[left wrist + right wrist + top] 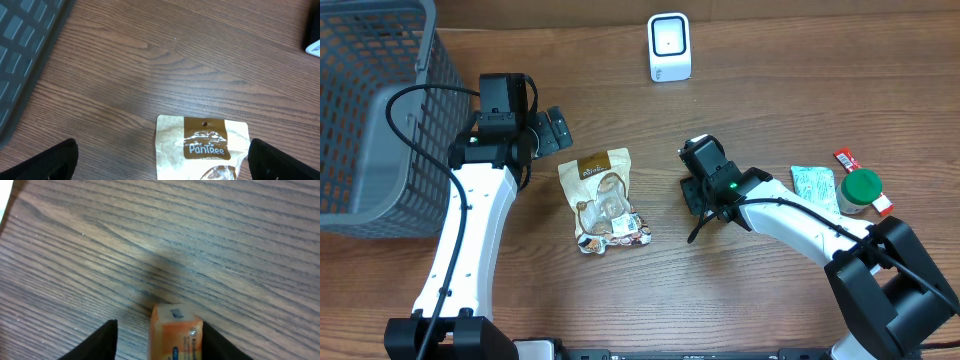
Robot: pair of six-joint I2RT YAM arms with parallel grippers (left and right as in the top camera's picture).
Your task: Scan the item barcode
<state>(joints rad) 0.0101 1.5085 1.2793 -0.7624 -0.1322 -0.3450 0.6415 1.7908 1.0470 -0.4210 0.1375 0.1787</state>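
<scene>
Small orange box (pixel 176 332) on the bench (pixel 150 240), we log it between the right fingers (pixel 107 340), spread, gap showing on one side, left fingers (pixel 55 160) spread wide near a Pantree pouch (pixel 202 145), scanner (pixel 669 46) well apart.

Mock shop checkout, laid out on a robot test bench.

- Wood-grain table (pixel 770 80) serves as the counter.
- Grey mesh shopping basket (pixel 360 120) sits at my left edge.
- White barcode scanner (pixel 669 47) stands at the far side.
- Packaged retail goods lie loose: a PanTree snack pouch (pixel 605 200), a green-lidded jar (pixel 861 190), a pale sachet (pixel 814 186), a red wrapper (pixel 846 158) and a small orange carton (pixel 176 332) with a printed label.
- My left arm (pixel 470 230) and right arm (pixel 800 225) rise from the near edge, cables exposed. The props are a shop's, the rig a lab's.
</scene>
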